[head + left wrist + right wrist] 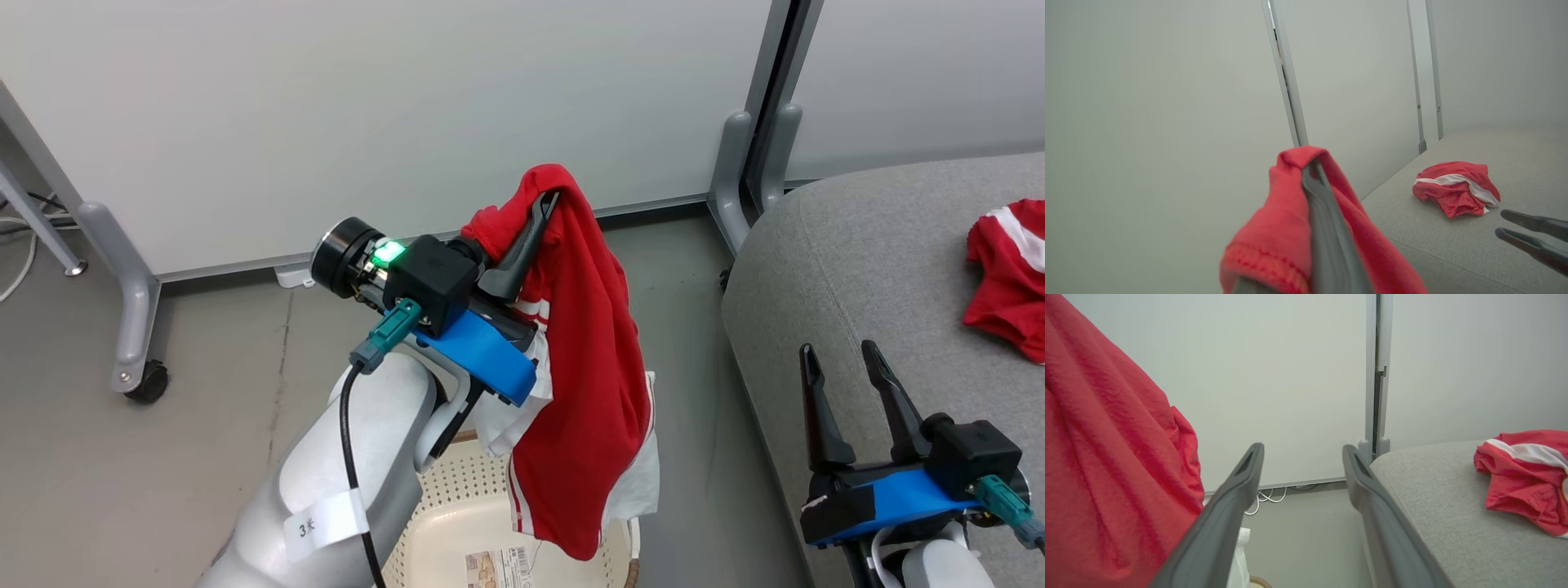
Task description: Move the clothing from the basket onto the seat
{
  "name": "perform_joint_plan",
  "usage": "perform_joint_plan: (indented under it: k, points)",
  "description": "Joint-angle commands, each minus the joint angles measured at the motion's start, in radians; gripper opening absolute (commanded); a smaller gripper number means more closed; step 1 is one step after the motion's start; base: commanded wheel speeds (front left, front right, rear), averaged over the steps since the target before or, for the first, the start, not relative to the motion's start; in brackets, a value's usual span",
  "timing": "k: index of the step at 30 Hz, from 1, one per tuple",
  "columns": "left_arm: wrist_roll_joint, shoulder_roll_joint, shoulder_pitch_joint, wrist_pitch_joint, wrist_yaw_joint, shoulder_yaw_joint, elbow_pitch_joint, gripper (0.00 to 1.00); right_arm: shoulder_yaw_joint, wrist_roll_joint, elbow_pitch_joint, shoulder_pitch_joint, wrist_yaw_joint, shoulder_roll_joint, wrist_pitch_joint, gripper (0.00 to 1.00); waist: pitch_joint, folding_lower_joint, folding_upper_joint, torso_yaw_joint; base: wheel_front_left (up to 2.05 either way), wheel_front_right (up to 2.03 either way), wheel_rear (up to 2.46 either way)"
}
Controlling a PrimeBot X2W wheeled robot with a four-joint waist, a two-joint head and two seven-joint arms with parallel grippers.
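A: What stands at the back?
B: Pale panels (408, 98), plain and matte, side by side. A grey post (770, 82) runs up the gap between two of them and ends in two rounded feet (729, 171) on the floor (204, 425).
A: And off to the left?
B: Another grey leg (137, 318), bending down to a black caster (150, 382). White cables (16, 261) loop at the far edge.
A: The floor itself?
B: Smooth grey, with a thin seam (282, 359) running out from the panel's foot. In the right wrist view a white wire (1267, 496) curls under the panel.
A: Light?
B: Soft and even, with faint shadows.
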Motion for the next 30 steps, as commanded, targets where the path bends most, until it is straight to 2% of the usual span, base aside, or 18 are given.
perform_joint_plan:
  k: [1,14,23,30]
  points:
    - [-0.005,-0.001,-0.002,-0.004,-0.001,-0.006,-0.005,0.0,0.0,0.002,0.002,0.022,0.0,-0.001,-0.004,1.0,-0.009,0.0002,-0.0001,0.004,0.0,0.0,0.0]
    - [-0.014,0.013,0.006,-0.004,-0.001,-0.022,-0.009,0.0,0.066,-0.019,-0.035,-0.018,0.0,-0.001,-0.004,1.0,-0.005,0.0002,-0.0001,0.012,0.0,0.0,0.0]
    - [-0.011,0.01,-0.026,-0.004,-0.001,-0.023,-0.013,0.0,0.241,-0.025,-0.032,-0.149,0.0,-0.027,-0.004,1.0,0.03,0.0002,-0.0001,0.018,0.0,0.0,0.0]
    - [-0.004,-0.002,-0.039,-0.004,-0.001,-0.039,-0.02,0.0,0.342,-0.012,-0.014,-0.259,0.0,-0.022,-0.004,1.0,0.058,0.0002,-0.0001,0.04,0.0,0.0,0.0]
